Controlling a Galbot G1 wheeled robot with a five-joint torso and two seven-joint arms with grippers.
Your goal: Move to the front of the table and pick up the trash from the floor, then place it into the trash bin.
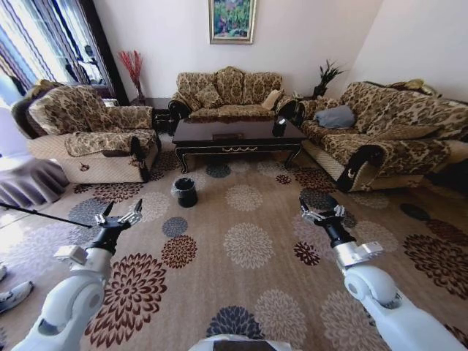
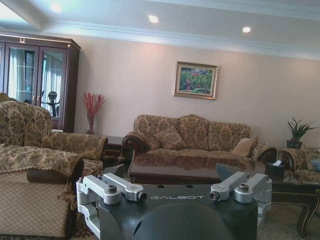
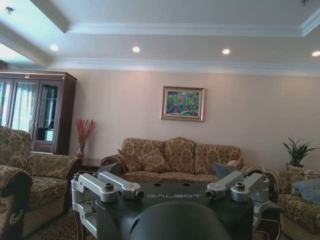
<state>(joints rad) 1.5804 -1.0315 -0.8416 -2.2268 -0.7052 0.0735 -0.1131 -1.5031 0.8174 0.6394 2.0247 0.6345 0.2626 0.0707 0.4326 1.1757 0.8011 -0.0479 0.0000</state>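
1. Left tool (image 1: 117, 213): held out low over the floor (image 1: 248, 292) on the robot's left, fingers spread apart and gripping nothing. In the left wrist view the same left tool (image 2: 170, 187) shows its two finger linkages set wide, pointing toward the table (image 2: 200, 167).
2. Right tool (image 1: 320, 212): held out at a matching height on the robot's right, fingers likewise parted and empty. The right wrist view shows this tool (image 3: 172, 187) with its linkages splayed.
3. Table (image 1: 238, 136): long, dark and glossy, standing ahead of the robot at the far end of the flower-patterned carpet, well apart from both tools.
4. Trash bin (image 1: 185, 191): small, round and black, lined with thin plastic, standing on the floor near the table's front left corner, ahead of the left tool.
5. Seating: an armchair (image 1: 91, 135) lies to the left of the table, a sofa (image 1: 228, 93) behind it and a longer sofa (image 1: 380, 131) to its right.
6. Trash: no separate litter pieces can be made out on the carpet at this range.
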